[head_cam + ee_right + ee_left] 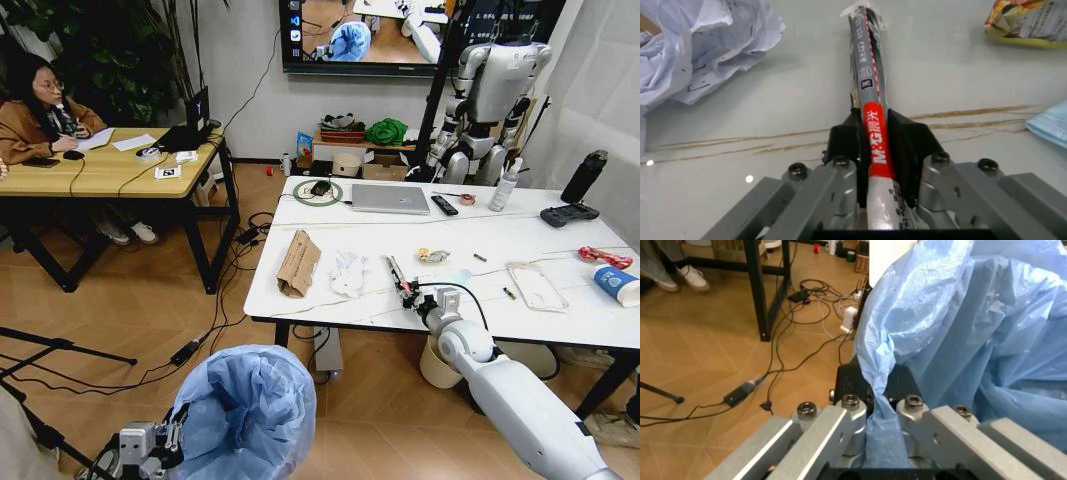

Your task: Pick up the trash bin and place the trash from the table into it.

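Observation:
The trash bin (250, 410), lined with a crinkled light-blue bag (973, 330), hangs low in front of the table (330, 300). My left gripper (172, 432) (877, 387) is shut on the bag's rim. My right gripper (408, 292) (873, 132) rests on the tabletop near the front edge, shut on a long narrow grey-and-red wrapper (396, 271) (869, 75). On the table lie more trash: a brown paper bag (298, 263), crumpled tissue (348, 272) (700, 40), a snack wrapper (433, 256) (1030, 22), a face mask (1050, 125), a clear plastic bag (537, 286) and a blue-white cup (617, 284).
A laptop (390, 198), remote (444, 205), black bottle (584, 177) and controller (569, 214) sit at the table's far side. A cream bin (437, 365) stands under the table. Cables (800, 340) run over the floor beside a wooden desk (110, 170).

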Tool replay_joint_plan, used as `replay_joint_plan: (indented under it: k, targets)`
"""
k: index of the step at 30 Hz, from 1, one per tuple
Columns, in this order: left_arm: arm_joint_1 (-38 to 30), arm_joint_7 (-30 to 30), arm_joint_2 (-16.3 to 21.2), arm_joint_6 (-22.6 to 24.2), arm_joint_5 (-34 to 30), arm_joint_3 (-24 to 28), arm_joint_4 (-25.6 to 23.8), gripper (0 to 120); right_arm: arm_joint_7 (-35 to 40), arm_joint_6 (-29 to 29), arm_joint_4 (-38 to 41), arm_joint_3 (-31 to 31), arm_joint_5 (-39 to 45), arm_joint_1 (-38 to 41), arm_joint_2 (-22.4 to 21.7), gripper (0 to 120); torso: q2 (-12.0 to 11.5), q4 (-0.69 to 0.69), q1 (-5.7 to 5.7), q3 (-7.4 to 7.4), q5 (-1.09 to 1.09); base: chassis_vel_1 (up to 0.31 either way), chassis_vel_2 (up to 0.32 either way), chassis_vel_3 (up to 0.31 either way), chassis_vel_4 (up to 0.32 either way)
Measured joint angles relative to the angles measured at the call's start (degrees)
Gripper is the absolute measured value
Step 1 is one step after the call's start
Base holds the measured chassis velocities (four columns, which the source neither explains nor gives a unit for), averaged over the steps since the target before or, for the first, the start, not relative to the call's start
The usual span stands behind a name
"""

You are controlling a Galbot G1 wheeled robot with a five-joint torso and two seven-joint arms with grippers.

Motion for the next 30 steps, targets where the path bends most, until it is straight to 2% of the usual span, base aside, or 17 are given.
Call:
replay_joint_plan:
  k: [4, 10, 17, 23, 30]
  targets:
    - [0.1, -0.2, 0.4, 0.4, -0.2, 0.0, -0.2, 0, 0.0, 0.1, 0.0, -0.2, 0.2, 0.0, 0.3, 0, 0.0, 0.0, 0.0, 0.0, 0.01, 0.0, 0.0, 0.0, 0.0]
    - [0.1, -1.4, 2.4, 2.0, -1.0, 0.3, -0.5, 0, 0.0, 2.0, 0.7, 1.5, 2.0, -0.6, 0.0, 0, 0.0, 0.02, 0.0, 0.01, 0.03, 0.0, 0.0, 0.0, 0.0]
    - [-0.5, -2.5, 6.1, 3.7, -2.8, 1.2, -0.4, 0, -2.0, 5.4, 5.9, 5.0, 6.1, -4.5, -2.2, 0, 0.0, 0.0, 0.0, 0.0, 0.02, 0.0, 0.0, 0.0, 0.0]
    - [-1.6, -5.5, 10.8, 6.9, -5.6, 3.3, -1.2, 0, -10.6, 14.1, 16.6, 8.2, 13.5, -10.5, -6.7, 0, 0.0, 0.0, 0.0, 0.0, 0.01, 0.0, 0.0, 0.0, 0.0]
    - [-3.8, -7.0, 13.1, 8.6, -6.5, 7.9, -1.0, 0, -19.0, 20.8, 23.9, 10.4, 16.8, -15.7, -10.4, 0, 0.0, 0.0, 0.0, 0.0, 0.01, 0.0, 0.0, 0.0, 0.0]
